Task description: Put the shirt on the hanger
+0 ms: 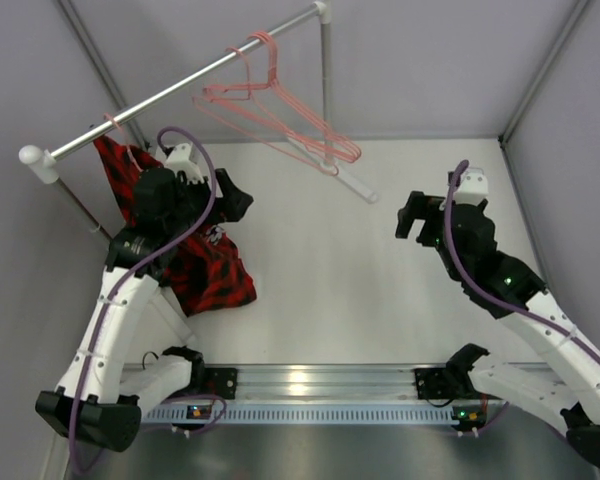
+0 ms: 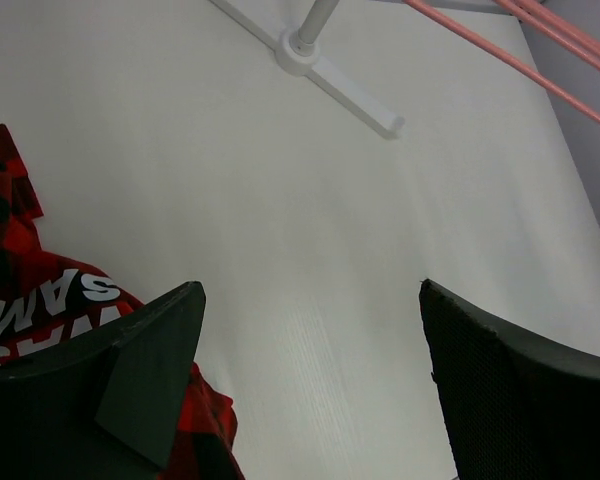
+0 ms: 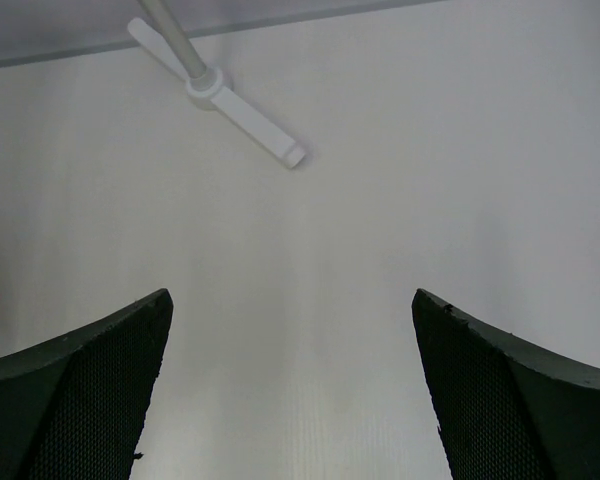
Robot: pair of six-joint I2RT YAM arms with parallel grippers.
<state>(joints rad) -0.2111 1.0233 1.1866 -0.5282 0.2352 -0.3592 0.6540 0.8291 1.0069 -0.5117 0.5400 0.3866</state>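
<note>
Left gripper (image 2: 310, 290) is hovering with its jaws spread wide, gripping nothing, one finger overlapping the edge of the shirt (image 1: 208, 272). White block lettering on the cloth is showing only in part, with "SAM" readable. The red-and-black plaid shirt is draping from the left end of the rail (image 1: 180, 88), below the hook of a pink hanger (image 1: 111, 120). Right gripper (image 3: 290, 295) is gaping wide over the table (image 1: 360, 290), empty.

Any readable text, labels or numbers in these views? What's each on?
"SAM": white block letters on the plaid shirt, left wrist view; any further letters are out of sight.
Second line below it: partly hidden, unreadable.
Overhead view: the shirt's lettering is too small to read.
Nothing legible elsewhere.
</note>
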